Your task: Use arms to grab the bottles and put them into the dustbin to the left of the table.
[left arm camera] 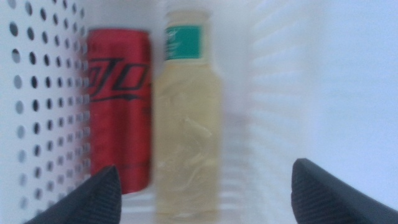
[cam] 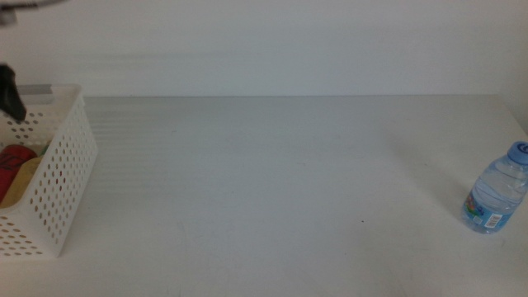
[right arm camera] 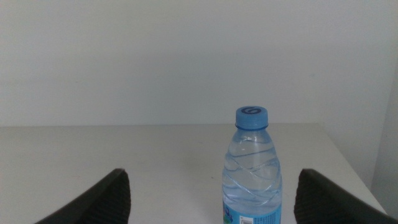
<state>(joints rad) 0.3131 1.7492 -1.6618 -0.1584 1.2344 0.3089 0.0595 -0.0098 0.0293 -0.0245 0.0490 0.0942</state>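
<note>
Right wrist view showed the water bottle (right arm camera: pixel 252 168) upright on the counter (right arm camera: pixel 124 149), straight ahead of the spread right hand (right arm camera: pixel 208 199), while the left hand (left arm camera: pixel 205 193), spread and empty, hung over the bin (left arm camera: pixel 37 93) holding the can (left arm camera: pixel 119 106) and yellow bottle (left arm camera: pixel 186 124).

red can (left arm camera: pixel 119 106) | yellow bottle (left arm camera: pixel 186 130) | blue-capped clear bottle (right arm camera: pixel 251 168) | white perforated dustbin (cam: pixel 62 177)

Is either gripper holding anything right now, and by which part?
Nothing is held. The left gripper is open above the white perforated basket; the right gripper is open before the clear blue-capped water bottle.
</note>
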